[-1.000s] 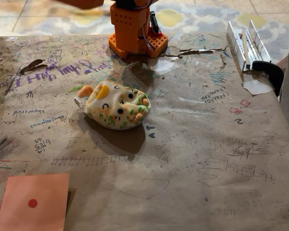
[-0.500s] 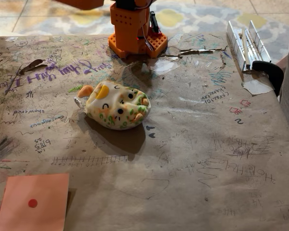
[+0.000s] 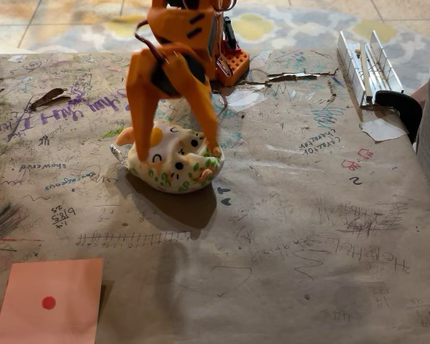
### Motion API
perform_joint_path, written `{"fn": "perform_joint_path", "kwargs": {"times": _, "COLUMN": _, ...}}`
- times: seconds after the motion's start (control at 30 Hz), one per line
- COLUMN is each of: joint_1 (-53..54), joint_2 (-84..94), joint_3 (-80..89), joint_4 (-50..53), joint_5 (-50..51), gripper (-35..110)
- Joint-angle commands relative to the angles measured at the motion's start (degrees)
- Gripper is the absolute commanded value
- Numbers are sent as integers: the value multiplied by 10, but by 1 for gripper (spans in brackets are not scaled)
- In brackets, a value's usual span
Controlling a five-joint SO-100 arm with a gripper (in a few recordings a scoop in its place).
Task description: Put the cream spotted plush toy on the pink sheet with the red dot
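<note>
The cream spotted plush toy [image 3: 175, 167] lies on the brown paper-covered table [image 3: 308, 236], left of centre, with green and orange spots, a yellow patch and black eyes facing up. My orange gripper [image 3: 177, 149] has come down over it, open, its two fingers straddling the toy: one finger [image 3: 141, 115] at the toy's left side, the other at its right. The pink sheet with the red dot [image 3: 50, 302] lies flat at the table's bottom left corner, well apart from the toy.
My arm's orange base [image 3: 226, 61] stands at the table's far edge. A metal clamp rail [image 3: 365, 61] and a black clamp [image 3: 401, 107] sit at the far right. The table is scribbled all over.
My arm was folded up near the top edge; now it has swung down and the open gripper straddles the plush toy. The toy and the sheet have not moved.
</note>
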Motion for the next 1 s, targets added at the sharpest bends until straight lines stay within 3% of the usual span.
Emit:
{"fn": "perform_joint_path", "kwargs": {"times": 0.0, "joint_1": 16, "joint_2": -47, "joint_3": -118, "joint_4": 202, "joint_5": -123, "gripper": 44}}
{"fn": "perform_joint_path", "kwargs": {"times": 0.1, "joint_1": 41, "joint_2": -76, "joint_3": -212, "joint_4": 396, "joint_5": -221, "gripper": 43}}
{"fn": "perform_joint_path", "kwargs": {"times": 0.4, "joint_1": 84, "joint_2": -95, "joint_3": -233, "joint_4": 537, "joint_5": -334, "gripper": 38}}
{"fn": "perform_joint_path", "kwargs": {"times": 0.43, "joint_1": 79, "joint_2": -95, "joint_3": -222, "joint_4": 525, "joint_5": -327, "gripper": 33}}
{"fn": "perform_joint_path", "kwargs": {"times": 0.53, "joint_1": 57, "joint_2": -88, "joint_3": -181, "joint_4": 445, "joint_5": -255, "gripper": 0}}
{"fn": "perform_joint_path", "kwargs": {"times": 0.77, "joint_1": 81, "joint_2": -58, "joint_3": -157, "joint_4": 401, "joint_5": -164, "gripper": 0}}
{"fn": "perform_joint_path", "kwargs": {"times": 0.97, "joint_1": 62, "joint_2": -26, "joint_3": -246, "joint_4": 427, "joint_5": 16, "gripper": 0}}
